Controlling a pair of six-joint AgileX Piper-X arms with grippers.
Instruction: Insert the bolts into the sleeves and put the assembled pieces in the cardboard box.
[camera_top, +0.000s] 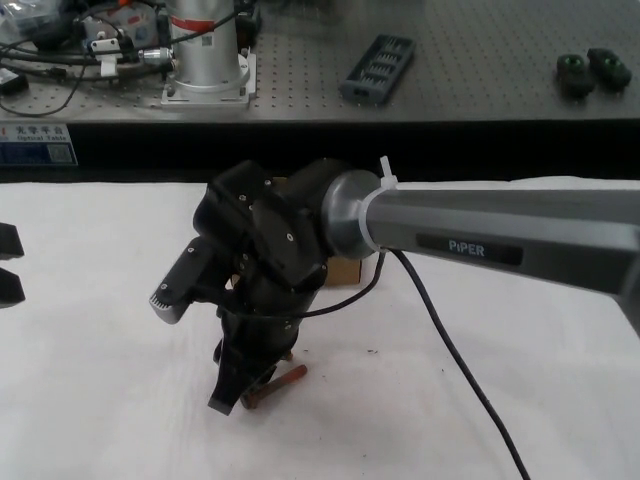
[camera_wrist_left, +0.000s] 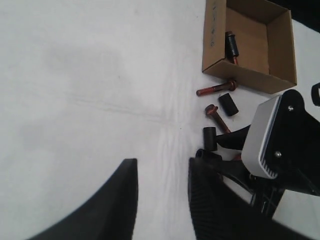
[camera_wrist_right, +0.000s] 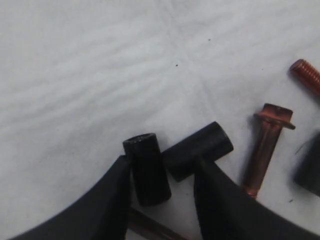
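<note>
Right gripper (camera_wrist_right: 162, 172): jaws parted, nothing clamped. One black sleeve (camera_wrist_right: 147, 170) lies between them, against one finger (camera_wrist_right: 112, 200) and apart from the other. A second sleeve (camera_wrist_right: 197, 149) lies just beside the first; you cannot tell whether they touch. A copper-coloured bolt (camera_wrist_right: 267, 145) lies near, beyond the other finger.

Handling, judged: the sleeve looks small, light, stiff and smooth, so it may roll or squirt out under a skewed pinch. Take it across the middle of its barrel, square to its axis, and keep the neighbouring sleeve out of the closing path. The bolt looks like rigid metal. Hold its shank close to the head so the threaded end stays free to enter.

Pose: the right arm (camera_top: 500, 235) lies across the white cloth (camera_top: 120, 400), wrist bent steeply down, fingertips at the cloth.

The cardboard box (camera_wrist_left: 215, 35) stands open just behind the loose parts, with one assembled piece (camera_wrist_left: 231, 46) inside.

Left gripper (camera_wrist_left: 164, 167): parted, empty, over bare cloth beside the parts.
</note>
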